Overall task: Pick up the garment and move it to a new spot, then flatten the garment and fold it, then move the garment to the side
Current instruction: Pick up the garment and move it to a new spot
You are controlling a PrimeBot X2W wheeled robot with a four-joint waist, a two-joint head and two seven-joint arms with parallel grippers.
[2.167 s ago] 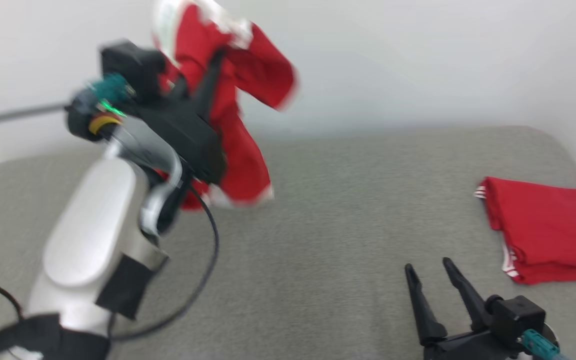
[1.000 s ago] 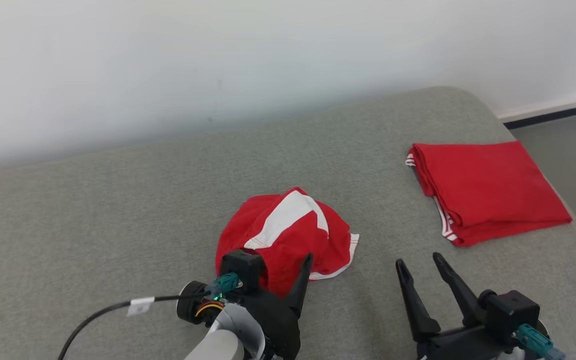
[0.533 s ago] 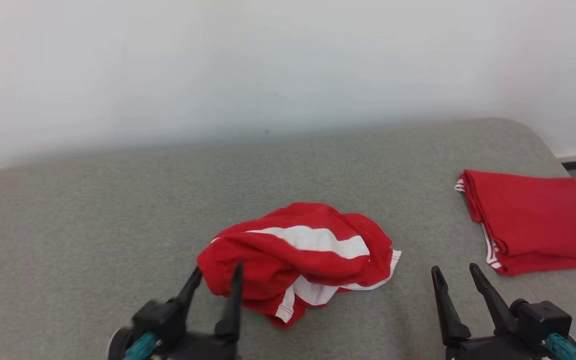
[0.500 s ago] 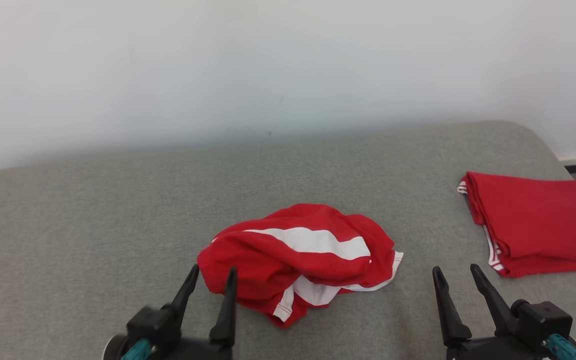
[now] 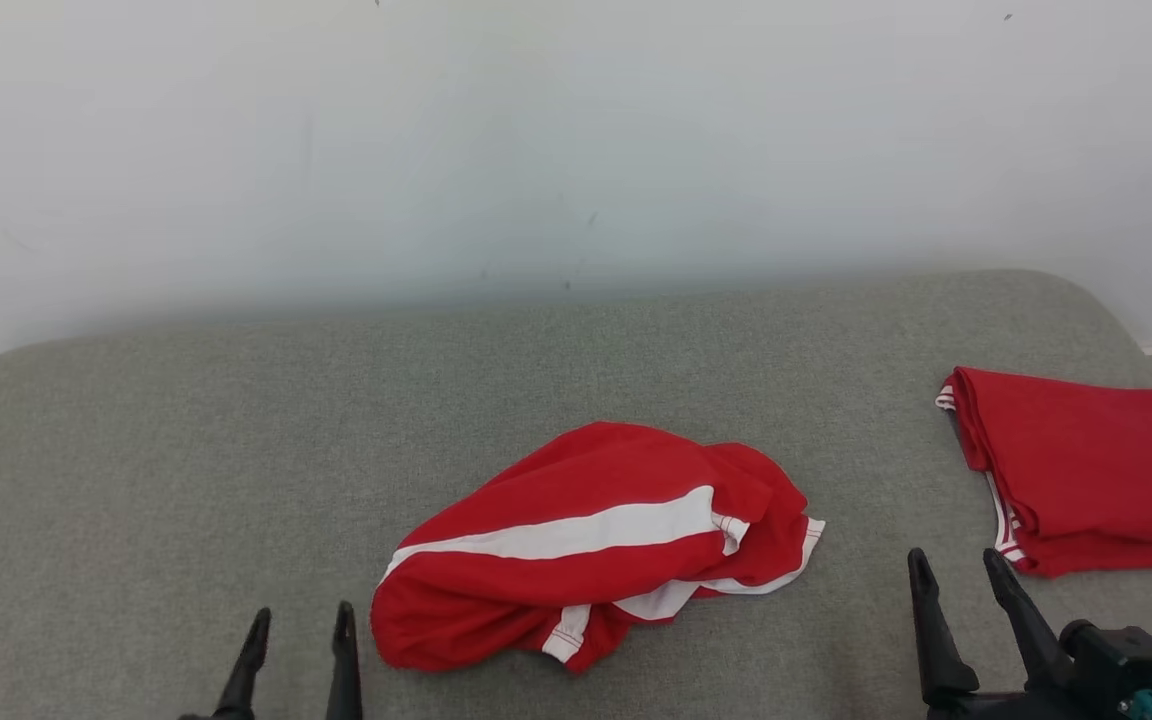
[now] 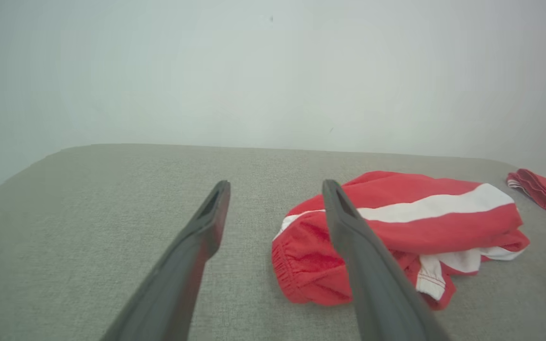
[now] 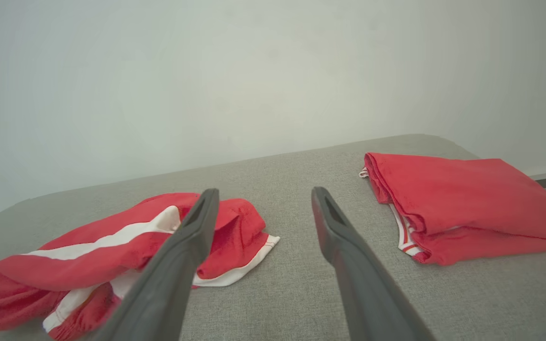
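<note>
Left gripper (image 5: 301,613): at the near edge of the surface (image 5: 156,450), left of centre. Jaws wide, nothing between them.

Right gripper (image 5: 956,556): at the near edge, toward the right corner. Jaws wide, empty.

Garment (image 5: 586,545): red with a white band and white hems. It lies crumpled in a heap on the surface, close to the near edge at about mid-width, between the two grippers. It is just beside the left gripper, with bare surface showing between them, and farther from the right one.

Folded cloth (image 5: 1086,465): red with white-striped trim. It lies flat at the right edge, farther back, well apart from the garment.

Wall (image 5: 536,130): pale, behind the far edge.
</note>
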